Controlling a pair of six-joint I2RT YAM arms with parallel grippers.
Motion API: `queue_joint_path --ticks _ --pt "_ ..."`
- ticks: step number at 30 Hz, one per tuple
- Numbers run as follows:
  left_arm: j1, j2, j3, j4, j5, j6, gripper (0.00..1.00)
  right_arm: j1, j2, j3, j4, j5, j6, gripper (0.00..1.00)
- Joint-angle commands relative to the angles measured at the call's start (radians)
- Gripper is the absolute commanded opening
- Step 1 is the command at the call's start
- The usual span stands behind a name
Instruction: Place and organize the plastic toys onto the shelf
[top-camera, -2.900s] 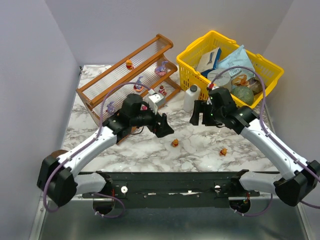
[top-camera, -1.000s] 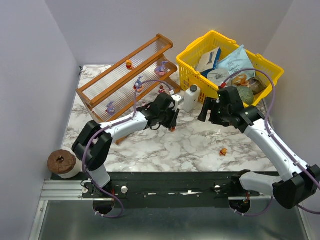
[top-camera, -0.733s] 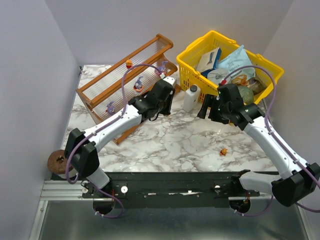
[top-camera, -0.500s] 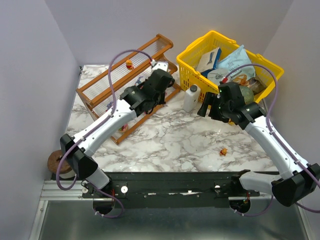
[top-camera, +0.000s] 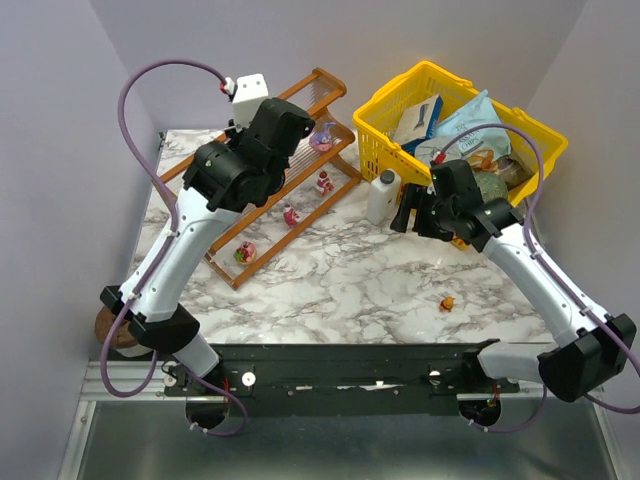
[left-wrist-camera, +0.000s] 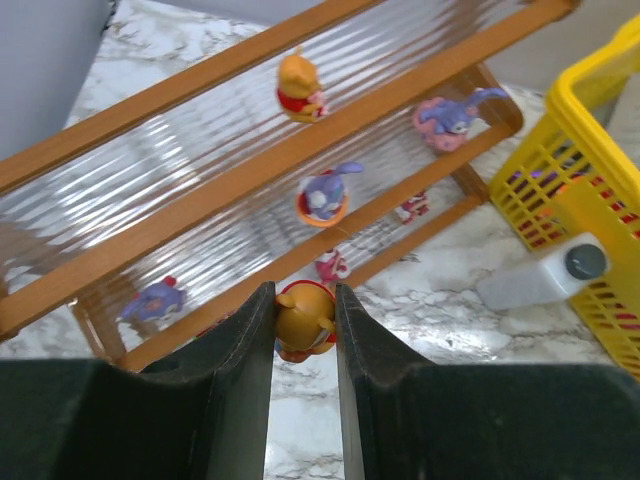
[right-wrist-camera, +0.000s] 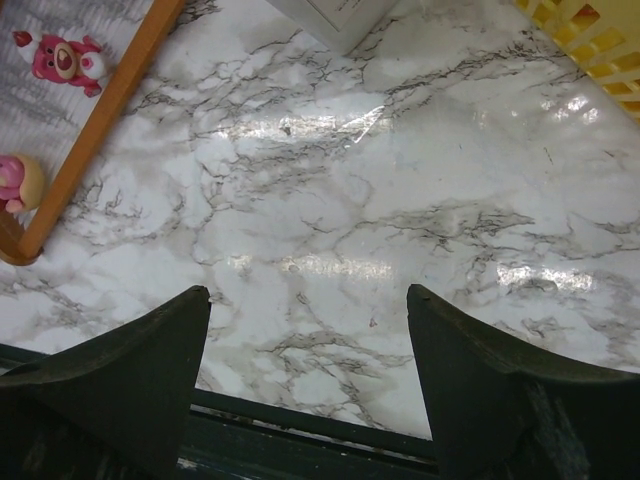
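Glossy white marble-patterned table top (top-camera: 330, 290), grey-veined, with soft patches of glare (right-wrist-camera: 320, 265). Closed in by plain pale lilac-grey walls (top-camera: 60, 150) at left, far and right. Edged at the near side by a black rail (top-camera: 350, 362), then dull grey metal sheet (top-camera: 330, 445).

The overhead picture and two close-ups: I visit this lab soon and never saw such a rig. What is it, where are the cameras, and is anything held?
Two robot arms are bolted at the near edge of a marble table. The overhead picture comes from a fixed camera above and behind them; each close-up from a camera on one wrist, looking past its fingers. On the table: a wooden stepped shelf carrying small toys, a yellow basket of packaged goods, a white bottle, one loose orange toy. The left hand is shut on an orange figurine above the shelf. The right hand is open, empty.
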Motion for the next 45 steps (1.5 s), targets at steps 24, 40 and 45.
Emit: queue_joint_path --ticks 24,40,45 --pt "0.471 -0.191 -0.313 0.028 0.048 -0.245 0.00 -0.006 0.029 -0.011 0.052 -0.072 -0.086 0.86" --pt "0.496 -0.106 -0.229 -0.120 -0.109 -0.476 0.00 -0.006 0.014 -0.063 0.054 -0.101 -0.106 0.86" --pt "0.497 -0.111 -0.271 -0.099 -0.089 -0.480 0.00 -0.006 0.014 -0.068 0.057 -0.116 -0.112 0.86"
